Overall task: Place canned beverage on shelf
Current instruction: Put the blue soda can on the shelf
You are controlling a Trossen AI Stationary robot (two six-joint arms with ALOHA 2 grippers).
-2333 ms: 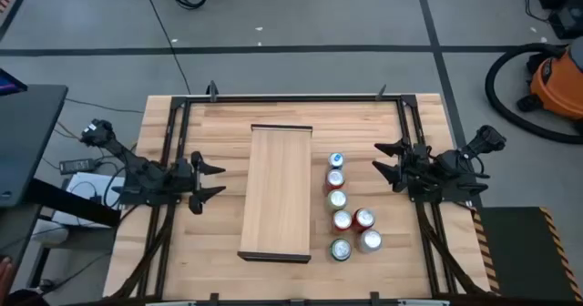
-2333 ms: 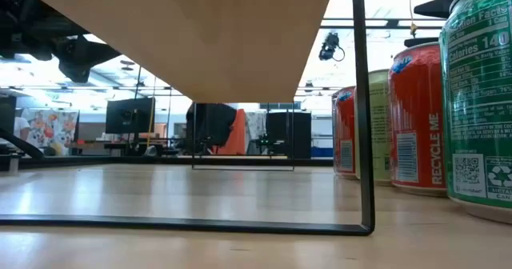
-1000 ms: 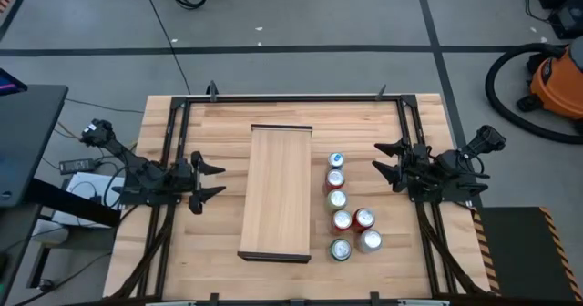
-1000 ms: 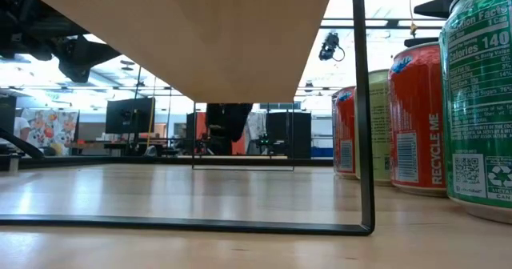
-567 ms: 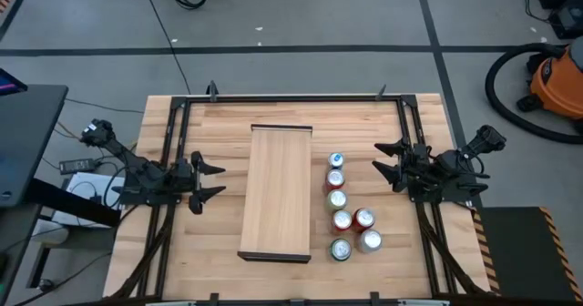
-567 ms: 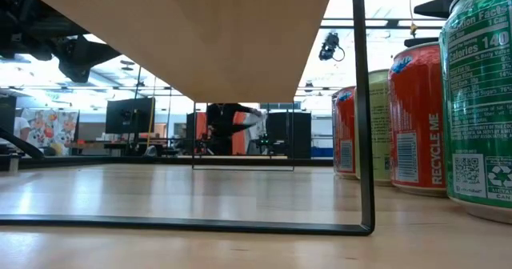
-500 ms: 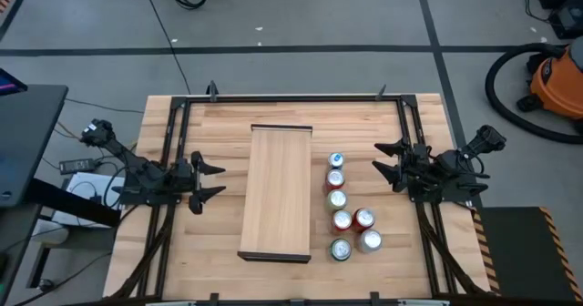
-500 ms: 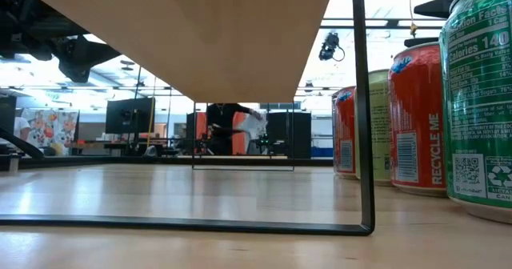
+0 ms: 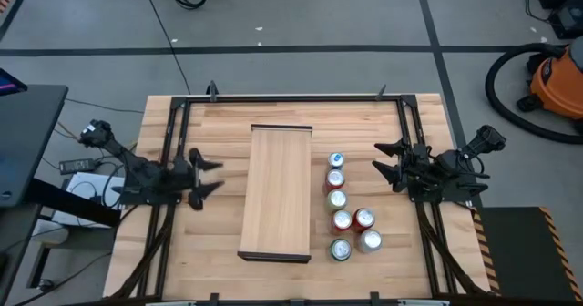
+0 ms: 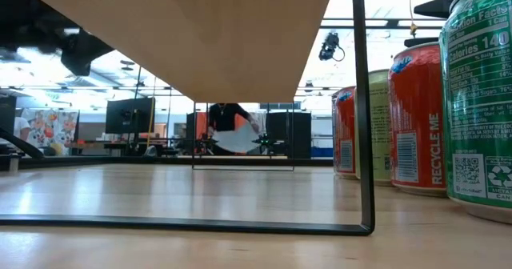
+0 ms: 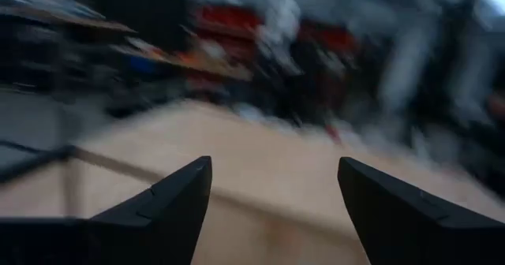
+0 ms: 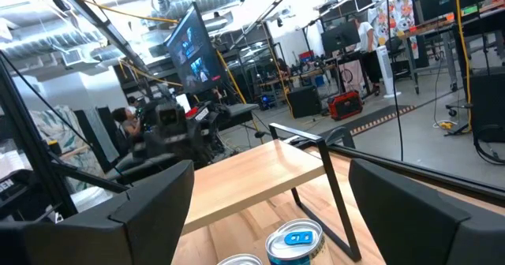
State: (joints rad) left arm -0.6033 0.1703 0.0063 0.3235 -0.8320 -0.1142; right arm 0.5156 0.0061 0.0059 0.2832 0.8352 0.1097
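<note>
Shelf (image 9: 276, 191) mid-table, bare. Seven cans (image 9: 343, 209) clustered just right of it. Left gripper (image 9: 202, 176) left of shelf, right gripper (image 9: 389, 159) right of cans; both parted, empty.

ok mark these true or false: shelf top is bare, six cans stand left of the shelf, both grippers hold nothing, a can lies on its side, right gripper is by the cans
1. The shelf top is bare. True.
2. Six cans stand on the left arm's side of the shelf. False: the cans, seven of them, stand on the right arm's side.
3. Both grippers hold nothing. True: the left gripper and right gripper have their fingers apart with nothing between.
4. A can lies on its side. False: all show their tops in the high view, so they are upright.
5. The right gripper is by the cans. True: it sits beside the row, apart from it, while the left gripper is across the shelf.
</note>
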